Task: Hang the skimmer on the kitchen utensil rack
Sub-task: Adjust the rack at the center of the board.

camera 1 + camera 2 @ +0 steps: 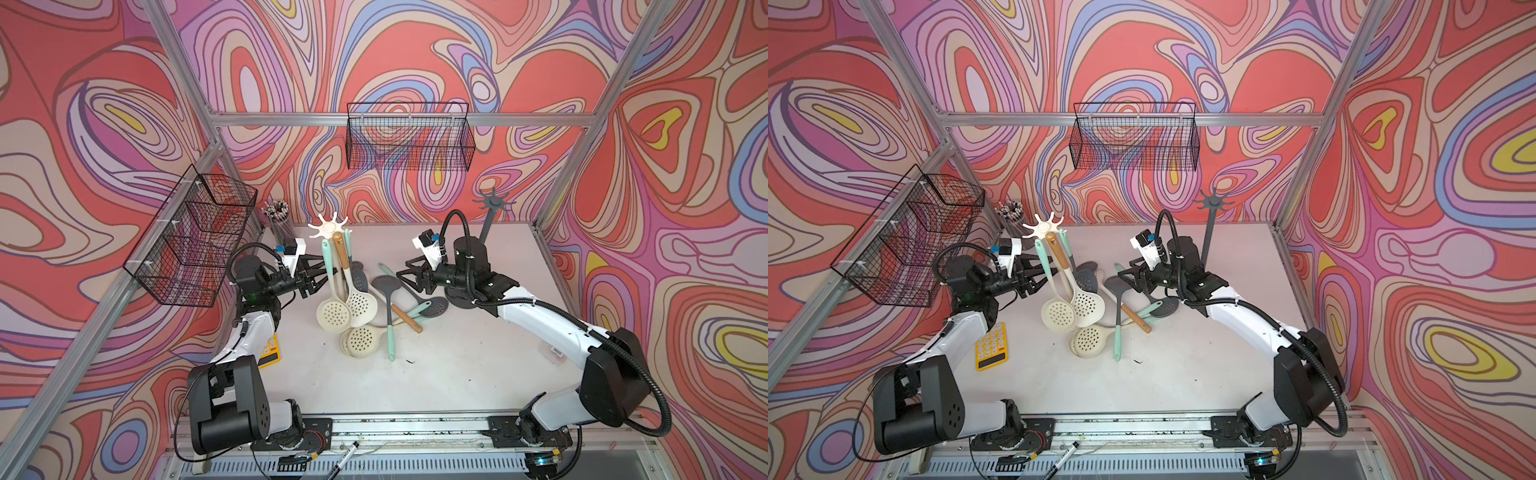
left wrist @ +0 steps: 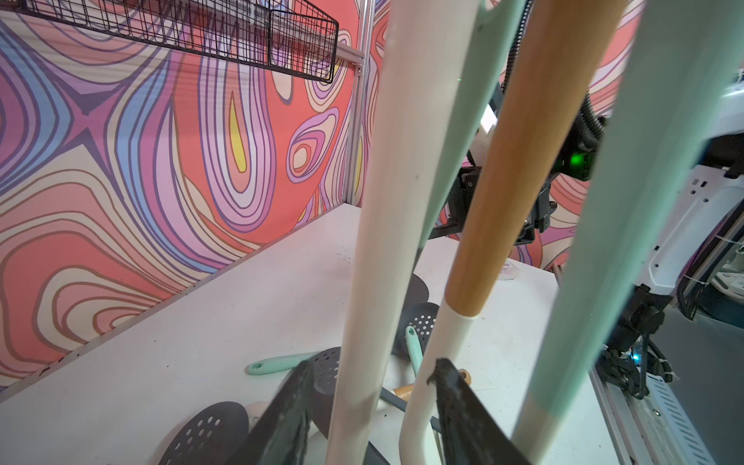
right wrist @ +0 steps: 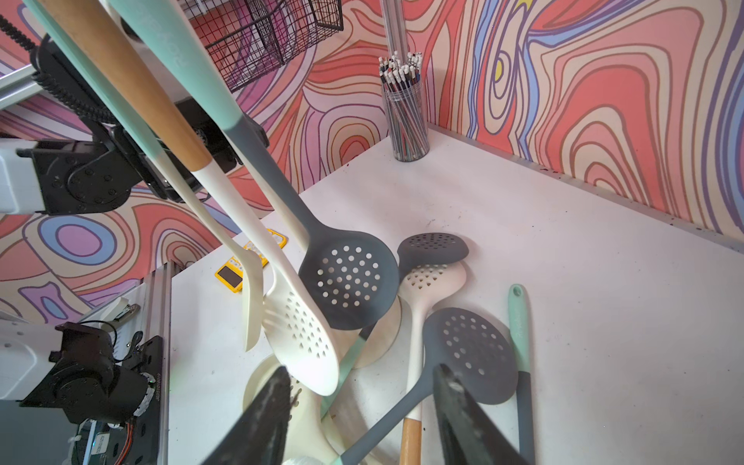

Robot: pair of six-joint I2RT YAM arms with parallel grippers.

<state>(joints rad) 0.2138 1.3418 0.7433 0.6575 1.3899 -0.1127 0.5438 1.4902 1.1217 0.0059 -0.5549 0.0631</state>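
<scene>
Meanwhile, skimmers crowd the cream rack (image 1: 330, 227) near the desk's (image 1: 457, 374) back left corner, with more heaped mid-desk.

At left, the left gripper (image 1: 322, 273) is spread beside the rack. Only the left wrist view shows that its jaws straddle the rack's post (image 2: 386, 241) and the cream neck of the hung wood-handled skimmer (image 2: 519, 161). A sideways pull from there could, I judge, unhook that skimmer or tip the rack. Mid-desk, the loose skimmers (image 1: 384, 284) overlap, so a grab might catch two handles or drag a neighbour along. The right gripper (image 1: 405, 274), spread and empty, hovers above them. Only the top views show the bare dark rack (image 1: 492, 203) by the back right corner.
</scene>
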